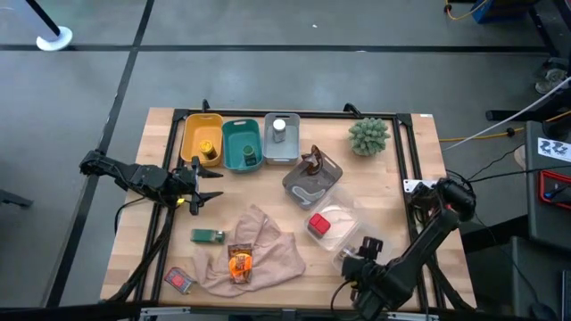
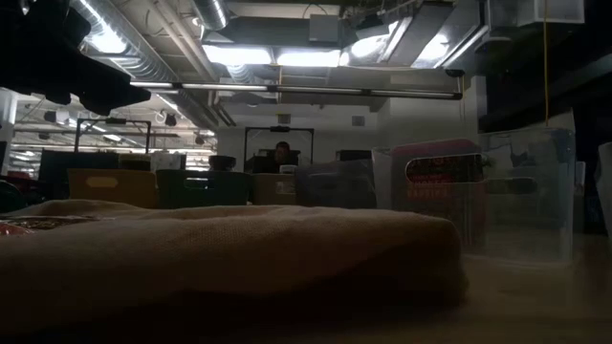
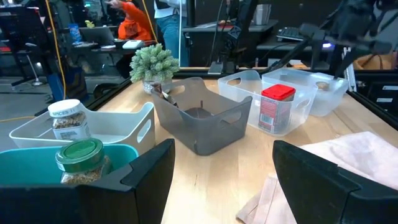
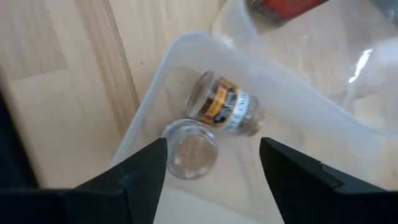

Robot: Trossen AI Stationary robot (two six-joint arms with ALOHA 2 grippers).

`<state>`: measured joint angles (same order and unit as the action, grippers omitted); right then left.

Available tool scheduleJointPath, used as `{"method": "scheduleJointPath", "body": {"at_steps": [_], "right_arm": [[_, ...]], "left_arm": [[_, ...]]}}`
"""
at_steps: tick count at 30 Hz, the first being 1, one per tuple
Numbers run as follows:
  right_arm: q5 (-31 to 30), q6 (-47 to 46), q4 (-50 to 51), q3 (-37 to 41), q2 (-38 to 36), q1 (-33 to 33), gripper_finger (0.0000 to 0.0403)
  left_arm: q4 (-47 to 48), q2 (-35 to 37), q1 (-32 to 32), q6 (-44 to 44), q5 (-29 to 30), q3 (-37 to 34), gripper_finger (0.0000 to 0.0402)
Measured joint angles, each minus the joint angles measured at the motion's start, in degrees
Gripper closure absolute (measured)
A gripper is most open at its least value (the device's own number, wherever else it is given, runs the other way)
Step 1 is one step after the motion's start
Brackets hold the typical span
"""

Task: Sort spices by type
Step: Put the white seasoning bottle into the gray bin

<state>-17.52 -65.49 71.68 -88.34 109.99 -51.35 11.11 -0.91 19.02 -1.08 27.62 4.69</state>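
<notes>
On the wooden table (image 1: 393, 196), the right gripper (image 4: 211, 163), jaws wide, hovers over a jar (image 4: 225, 112) lying in the near-right clear bin (image 4: 186, 56): drop done. Next, it needs another unsorted spice.

Overhead looks straight down; low level across cloth (image 2: 229, 248); wrists close.

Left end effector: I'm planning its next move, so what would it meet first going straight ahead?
Probably the grey bin: it sits directly beyond the open left end effector, with bare table between, though depth is uncertain.
</notes>
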Motion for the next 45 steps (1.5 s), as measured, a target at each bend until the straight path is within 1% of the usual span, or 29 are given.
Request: {"method": "scheduleJointPath", "body": {"at_steps": [3,5,8,11,12,14,17,25,30,36,42,45], "right_arm": [[0.33,0.0,3.52,-3.02,-1.43,0.0,0.0146],[2.64,0.1,6.32,-4.82,-1.91,0.0,0.0146],[11.59,1.24,10.31,-7.11,-1.92,-0.03,0.0146],[22.85,1.27,10.86,-7.52,-1.94,-0.28,0.0146],[25.71,1.27,10.92,-7.52,-1.93,-0.62,0.0146],[28.98,1.28,10.8,-7.52,-1.92,-1.51,0.0146],[28.75,1.29,9.99,-7.52,-1.92,-3.66,0.0146],[24.09,1.67,6.75,-7.4,-1.4,-9.89,0.0146],[23.06,1.7,1.76,-4.42,-1.37,-12.2,0.0146],[23.06,3.35,-2.67,1.11,-1.37,-12.52,0.0146],[23.1,10.29,-5.21,5.59,-1.37,-12.37,0.0146],[25.63,11.49,-6.74,7.38,-1.37,-12.37,0.0146]], "left_arm": [[0.0,0.0,-0.01,0.02,0.0,0.0,0.0147],[0.0,0.02,-0.01,0.02,0.02,0.0,0.0147],[0.0,0.0,0.0,0.0,0.01,0.0,0.0147],[0.0,0.0,0.01,0.0,0.0,0.0,0.0147],[0.0,0.0,0.01,0.0,0.02,0.02,0.0147],[0.01,0.0,-0.01,0.02,0.02,0.0,0.0147],[0.01,0.0,0.0,0.02,0.0,0.01,0.0147],[0.0,0.02,-0.01,0.0,0.02,0.01,0.0147],[0.01,0.02,0.01,0.01,0.01,0.0,0.0147],[0.01,0.01,-0.01,0.01,0.02,0.0,0.0147],[0.02,0.02,0.0,0.0,0.02,0.0,0.0147],[0.01,0.01,-0.01,0.0,0.0,0.0,0.0147]]}}
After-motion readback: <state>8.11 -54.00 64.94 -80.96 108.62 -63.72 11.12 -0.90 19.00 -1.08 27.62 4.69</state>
